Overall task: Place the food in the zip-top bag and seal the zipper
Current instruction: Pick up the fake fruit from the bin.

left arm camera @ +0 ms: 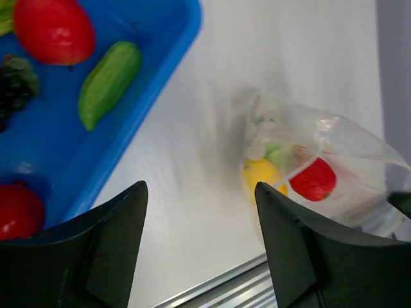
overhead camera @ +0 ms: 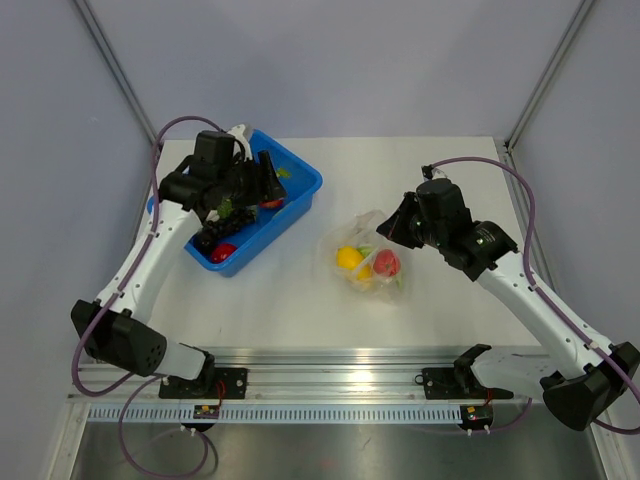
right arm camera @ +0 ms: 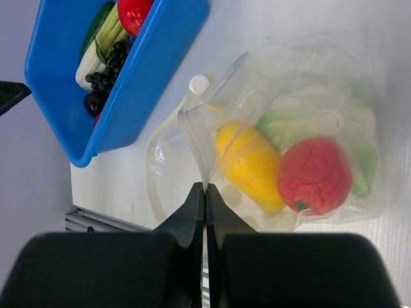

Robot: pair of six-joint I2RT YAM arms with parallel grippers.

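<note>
The zip-top bag (overhead camera: 368, 262) lies mid-table and holds a yellow pepper (right arm camera: 250, 163), a red tomato (right arm camera: 314, 174) and a white-and-green cauliflower (right arm camera: 314, 119). My right gripper (right arm camera: 204, 186) is shut on the bag's thin plastic edge at its mouth, and the zipper strip (right arm camera: 152, 168) loops out to the left of the fingers. My left gripper (left arm camera: 199, 186) is open and empty, above the blue tub's (overhead camera: 300, 190) right rim. In the tub lie a red tomato (left arm camera: 54, 29), a green piece (left arm camera: 109, 80), dark purple grapes (right arm camera: 109, 67) and a leek (right arm camera: 103, 48).
The blue tub sits at the table's back left, a hand's width from the bag. Grey walls (overhead camera: 60, 120) stand close on the left, right and back. A metal rail (overhead camera: 330, 375) runs along the near edge.
</note>
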